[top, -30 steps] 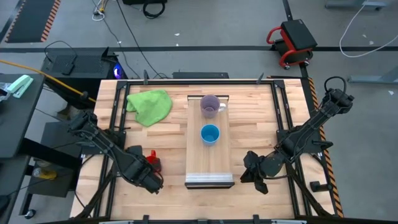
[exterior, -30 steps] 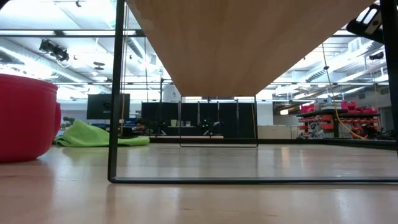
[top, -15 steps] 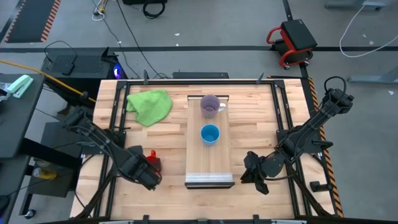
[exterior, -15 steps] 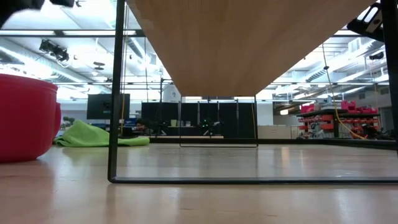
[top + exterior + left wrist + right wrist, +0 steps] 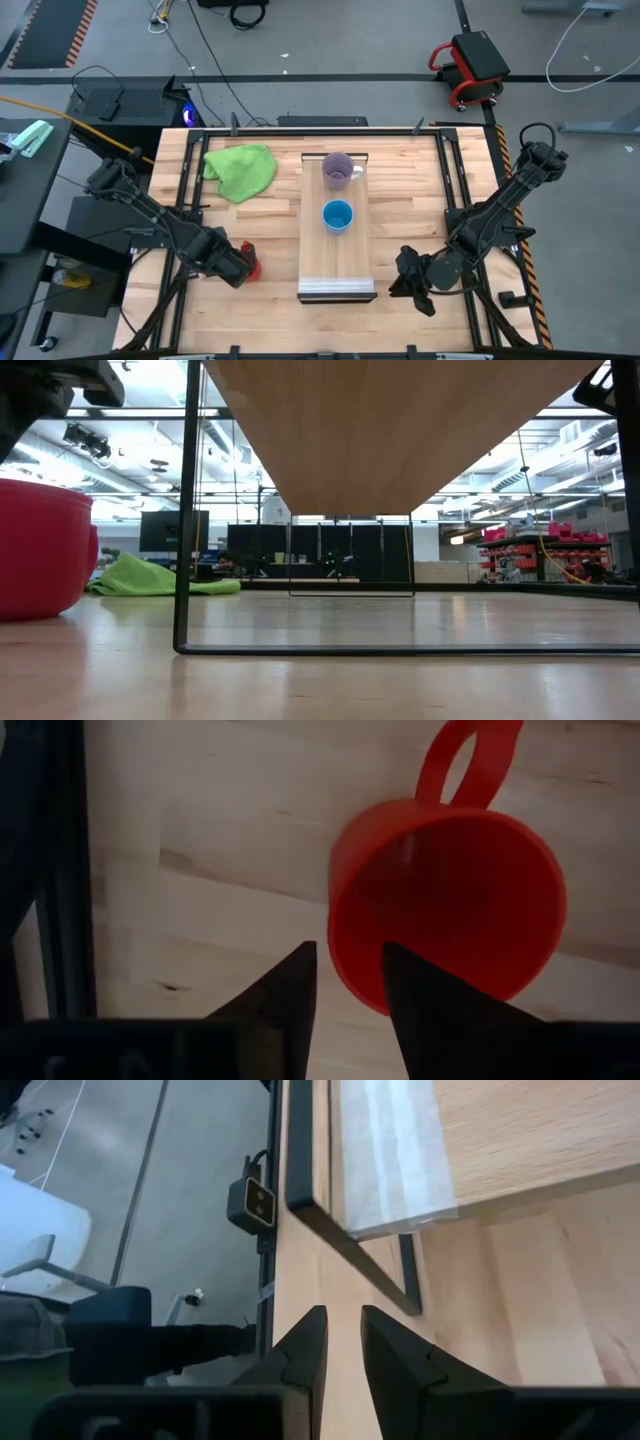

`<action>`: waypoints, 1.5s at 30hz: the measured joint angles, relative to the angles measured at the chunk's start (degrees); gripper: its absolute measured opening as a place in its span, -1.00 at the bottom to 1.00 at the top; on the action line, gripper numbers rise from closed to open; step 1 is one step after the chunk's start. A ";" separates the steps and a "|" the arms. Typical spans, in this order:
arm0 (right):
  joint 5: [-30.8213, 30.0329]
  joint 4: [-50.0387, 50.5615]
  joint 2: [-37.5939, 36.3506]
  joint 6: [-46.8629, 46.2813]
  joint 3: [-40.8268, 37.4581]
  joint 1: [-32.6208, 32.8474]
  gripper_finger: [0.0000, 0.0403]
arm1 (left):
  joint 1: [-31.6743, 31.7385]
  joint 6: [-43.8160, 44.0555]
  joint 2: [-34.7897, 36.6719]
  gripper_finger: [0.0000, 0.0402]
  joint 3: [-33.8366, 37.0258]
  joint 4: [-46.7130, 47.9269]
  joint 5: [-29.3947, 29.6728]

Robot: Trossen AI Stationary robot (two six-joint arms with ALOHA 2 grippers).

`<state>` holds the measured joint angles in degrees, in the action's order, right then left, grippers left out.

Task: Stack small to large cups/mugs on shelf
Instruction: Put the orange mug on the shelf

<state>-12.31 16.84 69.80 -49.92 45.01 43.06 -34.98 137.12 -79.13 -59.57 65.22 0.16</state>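
Left gripper (image 5: 345,995): fingers (image 5: 285,995) standing slightly parted over the tabletop (image 5: 270,230), gripping nothing.
Red mug (image 5: 450,900): sitting upright just beyond the fingertips, one finger overlapping its near rim, handle pointing away from the fingers.
Shelf (image 5: 338,265): lying to the right of the red mug.
Blue cup (image 5: 338,216): standing mid-shelf.
Purple mug (image 5: 340,169): standing at the shelf's far end.
Right gripper (image 5: 343,1350): fingers sitting narrowly apart, empty, pointing at the shelf's grey-strip end just ahead of them.
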 joint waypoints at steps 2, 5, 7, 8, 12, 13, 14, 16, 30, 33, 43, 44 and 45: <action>-0.16 -0.02 0.00 0.08 0.00 -0.16 -0.64 | 0.00 0.02 -0.07 -0.36 0.00 0.85 -0.04; -0.15 -0.01 0.00 0.50 0.00 -0.23 -0.64 | 0.00 0.04 -0.04 -0.34 0.00 1.39 -0.24; -0.14 0.00 0.00 0.58 0.00 -0.23 -0.64 | 0.00 -0.05 -0.04 -0.34 0.00 1.55 -0.39; -0.14 -0.02 0.00 0.58 0.00 -0.23 -0.64 | 0.00 -0.07 -0.04 -0.34 0.00 1.38 -0.40; -0.14 0.00 0.00 0.58 0.00 -0.23 -0.64 | 0.41 -0.21 -0.44 -0.33 0.00 1.43 -0.48; -0.14 0.00 0.00 0.58 0.00 -0.23 -0.64 | 0.42 -0.23 -0.40 -0.33 0.00 1.47 -0.45; -0.14 0.00 0.00 0.58 0.00 -0.23 -0.64 | 0.44 -0.23 -0.38 -0.33 0.00 1.48 -0.46; -0.14 -0.02 0.00 0.58 0.00 -0.23 -0.64 | 0.44 -0.24 -0.39 -0.33 0.00 1.39 -0.46; -0.14 -0.15 0.00 1.52 0.00 -0.23 -0.64 | 0.92 -0.37 -0.86 -0.32 0.00 1.61 -0.46; -0.14 -0.17 0.00 1.67 0.00 -0.23 -0.64 | 1.05 -0.55 -1.75 -0.34 0.00 1.59 -0.86; -0.14 -0.17 0.00 1.66 0.00 -0.16 -0.64 | 1.01 -1.14 -5.09 -0.41 0.00 4.71 -2.38; -0.14 -0.17 0.00 1.65 0.00 -0.18 -0.64 | 1.01 -1.14 -5.09 -0.42 0.00 5.31 -2.38; -0.14 -0.17 0.00 1.65 0.00 -0.19 -0.64 | 1.01 -1.15 -5.09 -0.43 0.00 6.06 -2.40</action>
<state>-12.45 16.67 69.80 -48.27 45.01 42.87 -33.98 135.97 -84.23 -59.57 71.28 -2.24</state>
